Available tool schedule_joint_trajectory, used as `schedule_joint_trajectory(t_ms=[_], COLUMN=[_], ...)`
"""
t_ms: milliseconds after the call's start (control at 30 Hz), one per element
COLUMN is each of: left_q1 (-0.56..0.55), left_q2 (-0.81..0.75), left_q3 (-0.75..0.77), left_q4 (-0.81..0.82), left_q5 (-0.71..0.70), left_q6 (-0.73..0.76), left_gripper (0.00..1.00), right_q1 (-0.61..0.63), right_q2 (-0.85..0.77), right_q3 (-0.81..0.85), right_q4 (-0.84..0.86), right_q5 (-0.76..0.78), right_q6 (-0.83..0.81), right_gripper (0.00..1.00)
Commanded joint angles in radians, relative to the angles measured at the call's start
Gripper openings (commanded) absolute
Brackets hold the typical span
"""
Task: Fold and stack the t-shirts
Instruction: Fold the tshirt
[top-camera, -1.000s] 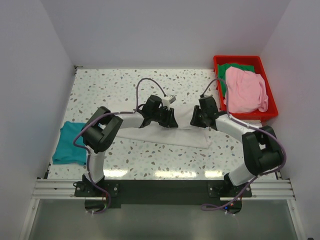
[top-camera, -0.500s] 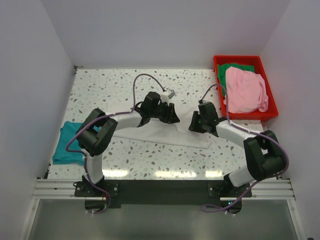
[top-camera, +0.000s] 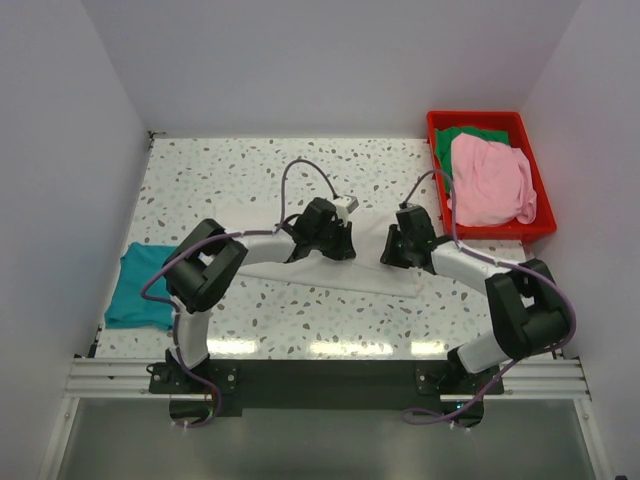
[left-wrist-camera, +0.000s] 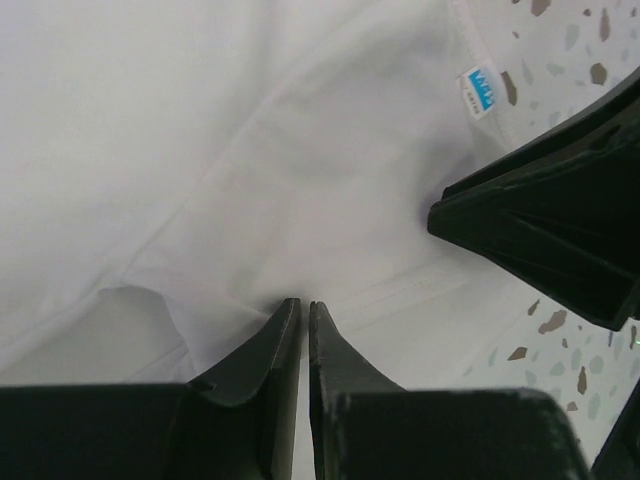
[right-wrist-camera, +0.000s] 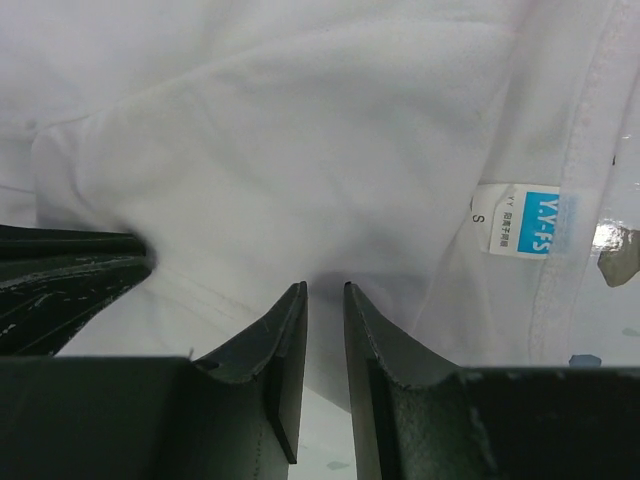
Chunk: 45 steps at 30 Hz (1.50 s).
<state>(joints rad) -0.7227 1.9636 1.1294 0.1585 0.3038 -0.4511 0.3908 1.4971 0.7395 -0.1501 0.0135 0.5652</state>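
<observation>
The off-white t-shirt (top-camera: 345, 274) lies flattened across the middle of the table. Its blue-and-white neck label shows in the left wrist view (left-wrist-camera: 478, 92) and the right wrist view (right-wrist-camera: 525, 221). My left gripper (top-camera: 343, 247) (left-wrist-camera: 303, 303) is down on the shirt with its jaws almost touching, pinching a fold of white cloth. My right gripper (top-camera: 388, 250) (right-wrist-camera: 325, 288) faces it a short way to the right, jaws narrowly closed on the same shirt near the collar. A folded teal t-shirt (top-camera: 140, 286) lies at the left edge. A pink t-shirt (top-camera: 490, 180) and a green one (top-camera: 465, 135) lie in the bin.
The red plastic bin (top-camera: 480, 120) stands at the back right corner. Walls close in the table on the left, back and right. Both arms' elbows and purple cables arch over the table's near half.
Both grippers have shifted slightly over the off-white shirt and now sit about as far apart as before, over its right part. The shirt's near edge lies where it did before.
</observation>
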Motion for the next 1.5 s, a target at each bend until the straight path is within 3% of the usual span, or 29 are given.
schedule_joint_trajectory(t_ms=[0, 333, 500, 667, 833, 933, 967, 1067, 1167, 1300, 1467], left_q1=[-0.004, -0.044, -0.052, -0.053, -0.047, -0.018, -0.005, 0.051, 0.072, 0.074, 0.075], left_q2=[0.021, 0.057, 0.106, 0.164, 0.189, 0.141, 0.098, 0.016, -0.076, -0.183, -0.328], left_q3=[0.003, 0.018, 0.095, 0.208, 0.352, 0.395, 0.376, 0.331, 0.264, 0.127, -0.119], left_q4=[-0.053, -0.089, -0.116, -0.128, -0.155, -0.206, -0.203, -0.247, -0.339, -0.434, -0.425], left_q5=[-0.113, -0.233, -0.273, -0.262, -0.233, -0.258, -0.264, -0.301, -0.463, -0.601, -0.680], left_q6=[0.025, -0.060, -0.159, -0.308, -0.312, -0.255, -0.245, -0.206, -0.149, -0.129, -0.152], left_gripper=[0.12, 0.10, 0.10, 0.13, 0.26, 0.38, 0.43, 0.45, 0.45, 0.40, 0.30], right_q1=[0.002, -0.036, -0.090, -0.104, -0.104, -0.102, -0.104, -0.104, -0.104, -0.099, -0.098], right_q2=[0.022, 0.100, 0.237, 0.409, 0.575, 0.588, 0.578, 0.543, 0.487, 0.401, 0.345], right_q3=[0.009, 0.081, 0.227, 0.516, 0.814, 0.885, 0.909, 0.934, 0.914, 0.806, 0.649], right_q4=[0.012, -0.016, -0.042, -0.153, -0.285, -0.321, -0.330, -0.350, -0.365, -0.338, -0.270], right_q5=[0.040, 0.059, 0.028, 0.029, 0.071, 0.092, 0.095, 0.100, 0.117, 0.123, 0.086], right_q6=[0.019, 0.010, -0.013, -0.066, -0.134, -0.154, -0.159, -0.171, -0.171, -0.133, -0.102], right_gripper=[0.25, 0.25, 0.25, 0.26, 0.31, 0.36, 0.38, 0.42, 0.45, 0.45, 0.43])
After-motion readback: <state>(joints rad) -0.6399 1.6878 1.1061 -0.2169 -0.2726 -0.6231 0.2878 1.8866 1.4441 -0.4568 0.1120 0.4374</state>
